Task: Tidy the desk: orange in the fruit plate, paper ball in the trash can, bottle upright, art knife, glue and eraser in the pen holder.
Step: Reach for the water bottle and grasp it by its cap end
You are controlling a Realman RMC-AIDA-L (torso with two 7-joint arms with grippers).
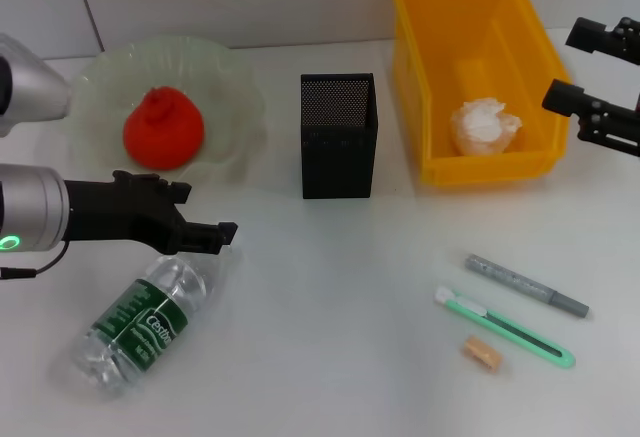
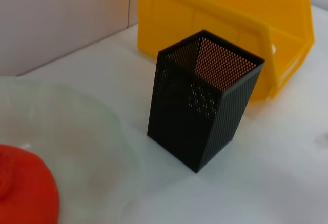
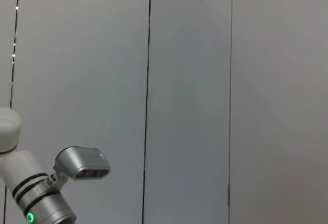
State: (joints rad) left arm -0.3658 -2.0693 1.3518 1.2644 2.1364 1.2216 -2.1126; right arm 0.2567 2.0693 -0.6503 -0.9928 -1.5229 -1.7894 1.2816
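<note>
The orange (image 1: 163, 129) and paper ball (image 1: 484, 124) are placed; the left gripper (image 1: 205, 234), jaws released, hovers above the lying bottle (image 1: 143, 322) (righting looks next). The right gripper (image 1: 575, 69), jaws released, idles at 2 o'clock.

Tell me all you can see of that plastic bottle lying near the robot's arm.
The bottle is clear plastic with a dark green label carrying white lettering. It lies on its side on the white table, not upright, slanting from the near left edge toward the middle. Its upper end sits under the left gripper, so the cap is hidden; whether the gripper touches it cannot be told. Nothing else touches it. It lies nearer than the green fruit plate.
</note>
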